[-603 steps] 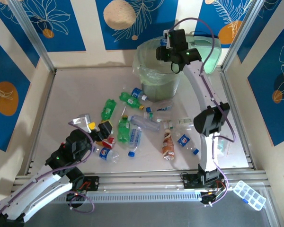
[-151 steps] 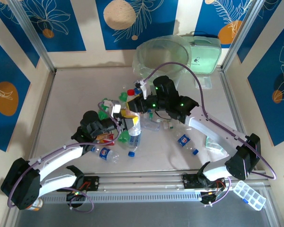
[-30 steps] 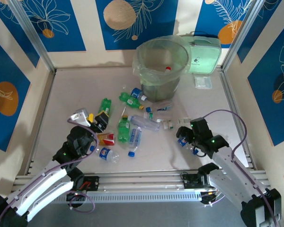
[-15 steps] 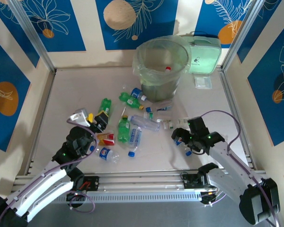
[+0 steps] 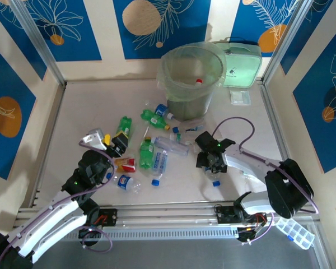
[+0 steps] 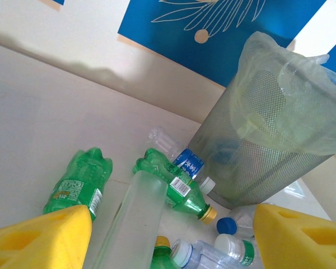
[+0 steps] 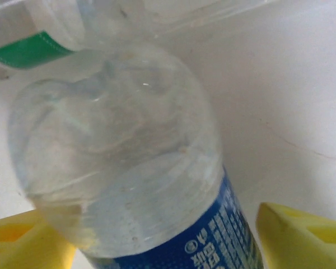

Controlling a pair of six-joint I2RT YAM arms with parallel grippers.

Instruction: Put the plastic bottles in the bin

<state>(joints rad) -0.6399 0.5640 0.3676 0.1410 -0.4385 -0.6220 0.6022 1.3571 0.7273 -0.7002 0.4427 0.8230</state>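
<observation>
Progress is early, by my read. Bin (image 5: 165, 67) stands at the far middle of the table (image 5: 89, 106). A red cap (image 5: 199, 81) shows inside it, so at least one bottle looks binned; can't count more through the liner. Most plastic bottles (image 5: 147, 154) lie scattered on the table between the bin and the arms, roughly ten, green and clear mixed, a couple right at the bin's foot.

Right gripper (image 5: 213, 162) is down low over a clear blue-label bottle (image 7: 129, 168) lying at the right edge of the pile, well short of the bin. The wrist view has that bottle between the yellow pads (image 7: 299, 235), jaws wide. There's a gap on one side and the other pad is close or touching; not clamped as far as I can tell. Grasp not yet made.

Left gripper (image 5: 108, 141) hovers at the left edge of the pile, jaws spread wide, nothing held. Its camera looks over green bottles (image 6: 173, 185) toward the bin.

Left to do: close on this one, carry, drop, then nearly the whole pile.
</observation>
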